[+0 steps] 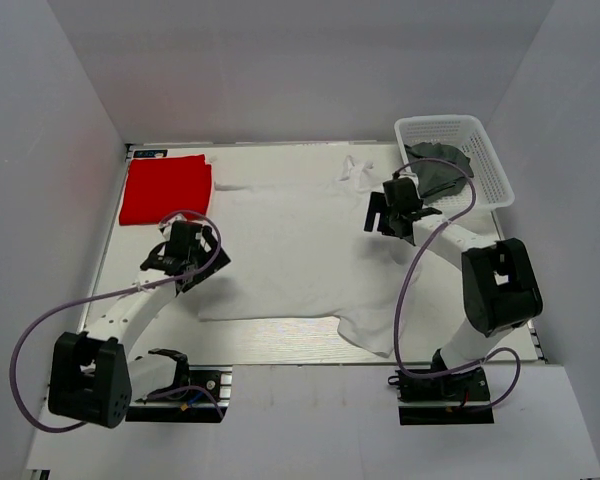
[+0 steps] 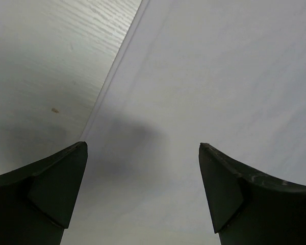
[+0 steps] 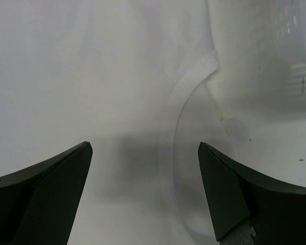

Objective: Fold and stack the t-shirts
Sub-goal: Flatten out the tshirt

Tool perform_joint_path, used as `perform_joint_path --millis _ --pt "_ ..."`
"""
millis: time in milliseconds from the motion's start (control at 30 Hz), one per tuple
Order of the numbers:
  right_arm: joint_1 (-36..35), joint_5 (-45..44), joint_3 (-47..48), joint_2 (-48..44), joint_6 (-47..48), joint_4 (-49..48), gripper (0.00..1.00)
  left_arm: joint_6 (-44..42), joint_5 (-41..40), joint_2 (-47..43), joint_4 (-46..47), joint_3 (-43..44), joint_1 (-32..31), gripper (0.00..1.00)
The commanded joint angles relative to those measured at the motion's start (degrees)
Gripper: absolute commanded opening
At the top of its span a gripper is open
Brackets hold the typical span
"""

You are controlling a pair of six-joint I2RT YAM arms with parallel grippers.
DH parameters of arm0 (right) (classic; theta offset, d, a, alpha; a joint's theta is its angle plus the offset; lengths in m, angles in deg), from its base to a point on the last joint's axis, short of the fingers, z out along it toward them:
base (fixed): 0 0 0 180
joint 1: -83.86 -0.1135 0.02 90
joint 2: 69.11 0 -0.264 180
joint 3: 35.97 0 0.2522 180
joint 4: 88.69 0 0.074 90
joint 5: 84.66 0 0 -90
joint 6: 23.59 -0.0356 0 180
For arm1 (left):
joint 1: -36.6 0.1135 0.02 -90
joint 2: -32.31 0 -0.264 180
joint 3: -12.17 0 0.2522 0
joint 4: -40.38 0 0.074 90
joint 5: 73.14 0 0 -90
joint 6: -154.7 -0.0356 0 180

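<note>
Jaws wide, empty; left arm (image 1: pixel 130 305) and right arm (image 1: pixel 445 238) bent low, seemingly above white t-shirt (image 1: pixel 290 250).

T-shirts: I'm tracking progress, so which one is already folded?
The red t-shirt, a neat rectangle at the far left corner. The white t-shirt lies spread open mid-table; the dark t-shirt sits crumpled in the basket.

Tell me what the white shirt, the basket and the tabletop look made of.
White t-shirt: soft matte cloth, likely cotton; it lies limp with creases and a hemmed edge.
Basket: rigid white plastic, judging by its moulded lattice walls.
Tabletop: pale wood-grain board, probably laminate; fine streaks show.
</note>
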Motion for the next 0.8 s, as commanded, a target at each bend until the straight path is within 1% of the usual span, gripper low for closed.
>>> perform_joint_path --millis 0,33,133,200,233,333,400,500,533,633,667,733,767 --pt "0.6 -4.6 4.1 3.9 0.6 -5.4 0.90 2.7 1.6 -3.5 7.6 -3.2 0.2 1.00" --pt "0.4 -5.3 7.2 4.9 0.5 -3.8 0.90 2.2 2.5 -3.5 8.6 -3.2 0.2 1.00" --pt "0.7 -7.8 9.0 9.9 1.8 -4.4 0.90 0.2 5.7 0.7 10.8 -0.4 -0.4 1.00" --pt "0.7 -9.1 10.4 11.1 3.3 -5.4 0.90 -1.2 6.8 4.7 12.2 1.2 -0.4 1.00" --pt "0.8 -10.6 10.7 13.2 3.6 -6.0 0.90 -1.2 7.7 5.9 12.7 1.2 -0.4 1.00" --pt "0.9 -11.9 13.0 15.7 4.3 -5.5 0.90 -1.9 9.9 9.6 15.0 1.8 -0.4 1.00" --pt "0.9 -11.6 13.9 16.9 4.0 -5.1 0.90 -1.9 11.6 10.7 17.9 1.1 -0.9 1.00" --pt "1.2 -9.3 14.5 18.2 3.8 -5.9 0.90 -1.9 11.6 13.1 19.0 1.1 -0.9 1.00" --pt "1.3 -8.5 14.9 19.1 3.6 -5.9 0.90 -1.9 10.9 13.8 18.2 1.1 -0.9 1.00" --pt "1.3 -4.4 15.4 20.4 3.5 -6.4 0.90 -0.5 5.5 15.8 11.4 2.4 -0.9 1.00" --pt "1.3 0.2 15.3 21.0 3.2 -7.3 0.90 0.4 1.2 16.6 9.2 3.3 -0.9 1.00" --pt "1.2 3.4 14.3 21.3 2.3 -7.8 0.90 2.0 -1.7 16.6 4.4 3.8 -0.9 1.00" --pt "1.1 5.6 14.0 21.3 1.8 -10.5 0.90 2.0 -2.4 16.6 3.6 3.8 -0.4 1.00"
